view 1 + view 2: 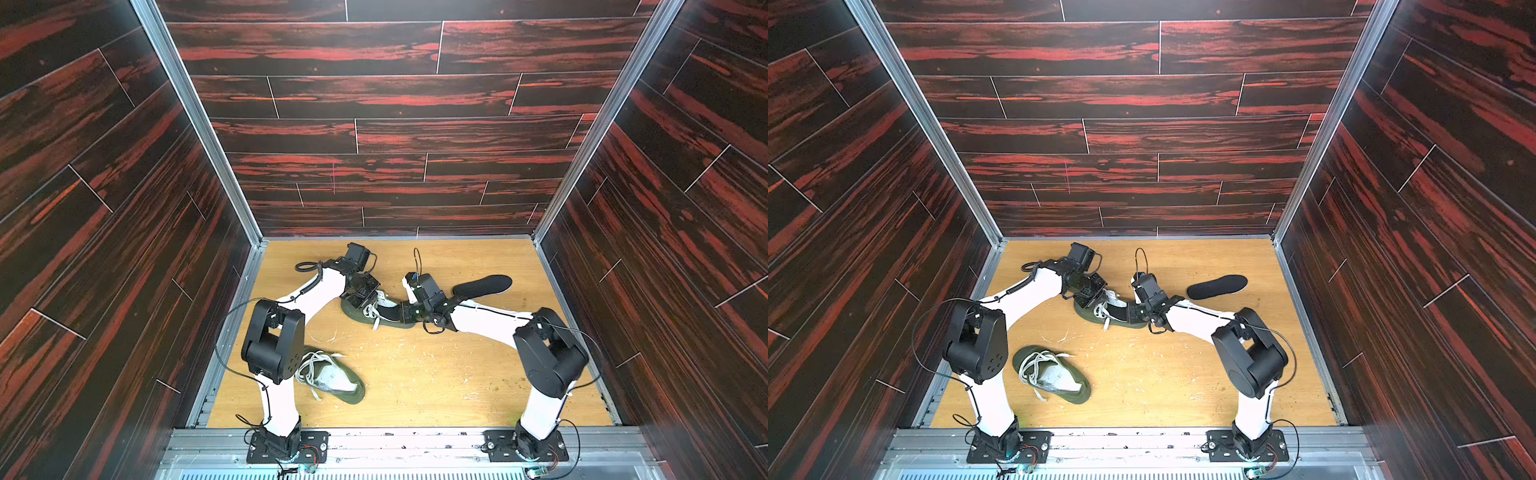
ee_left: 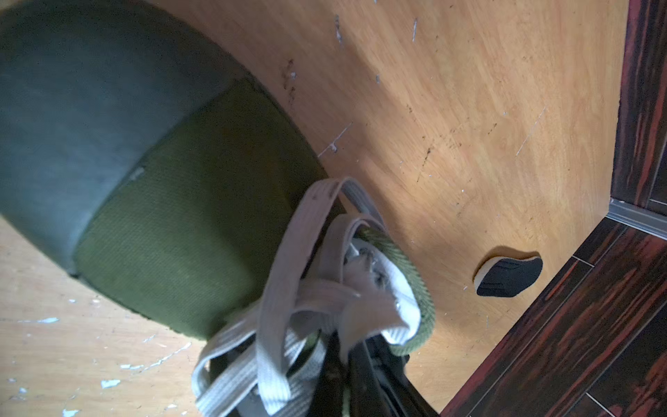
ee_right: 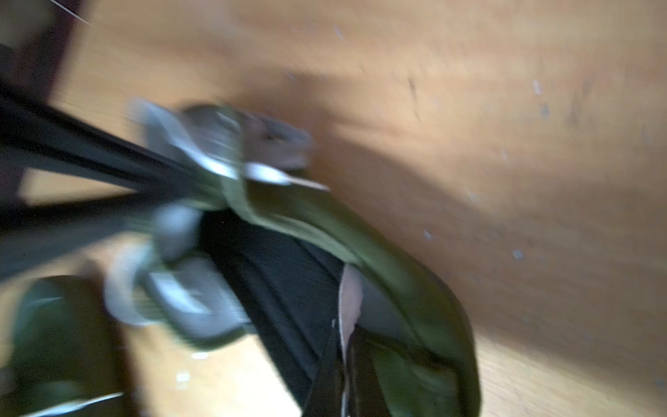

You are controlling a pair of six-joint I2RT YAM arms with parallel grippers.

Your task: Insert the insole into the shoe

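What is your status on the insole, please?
Left gripper shut on shoe. Right gripper shut at its heel. Insole in shoe, seating unclear. Other insole lies apart.

Matt green canvas shoe (image 2: 180,234); scratched wooden table (image 2: 469,108).

Blurred close view: an olive-green shoe (image 3: 397,274) lay on a scratched wooden tabletop (image 3: 505,126), its opening towards the camera. A black insole (image 3: 281,281) sat inside the shoe's opening. Pale grey laces (image 3: 187,299) looped loosely over the shoe's front. At the shoe's heel end, the right gripper (image 3: 344,361) was pinched closed on the insole's pale edge.
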